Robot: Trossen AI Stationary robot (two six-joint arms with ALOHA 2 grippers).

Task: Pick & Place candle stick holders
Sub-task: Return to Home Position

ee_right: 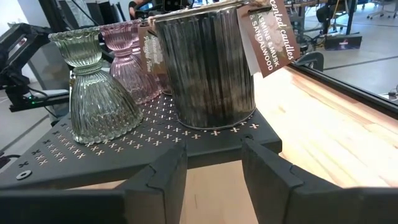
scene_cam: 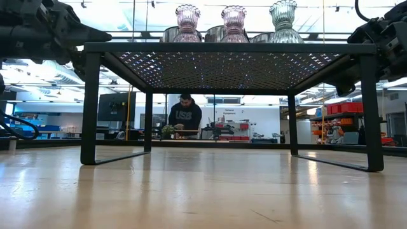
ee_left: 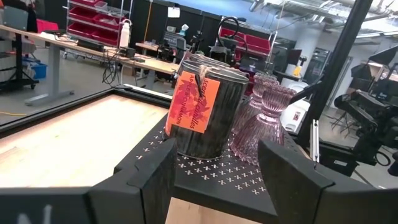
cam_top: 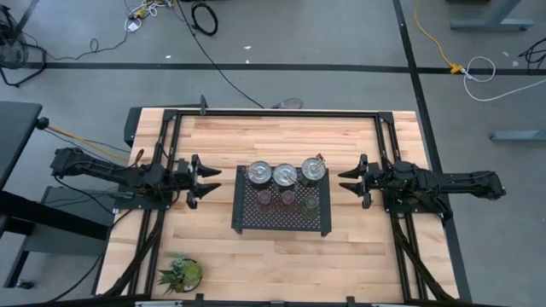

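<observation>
A black perforated mesh tray (cam_top: 240, 223) stands on legs at the table's middle, with the candle stick holders resting on their bases on it. Three shiny silver ribbed cups (cam_top: 284, 176) form the far row. Two pinkish glass holders (cam_top: 264, 199) and a greenish one (cam_top: 310, 203) form the near row. My left gripper (cam_top: 213, 182) hovers open just left of the tray, facing a labelled silver cup (ee_left: 202, 112) and a pink holder (ee_left: 264, 118). My right gripper (cam_top: 343, 182) hovers open just right of it, facing a silver cup (ee_right: 208, 68) and the green holder (ee_right: 99, 93).
A small green potted plant (cam_top: 182, 273) sits near the table's front left edge. Black frame rails (cam_top: 273, 113) run along the table's far side and both flanks. Bare wood lies in front of and behind the tray. A person (scene_cam: 184, 114) sits in the room beyond.
</observation>
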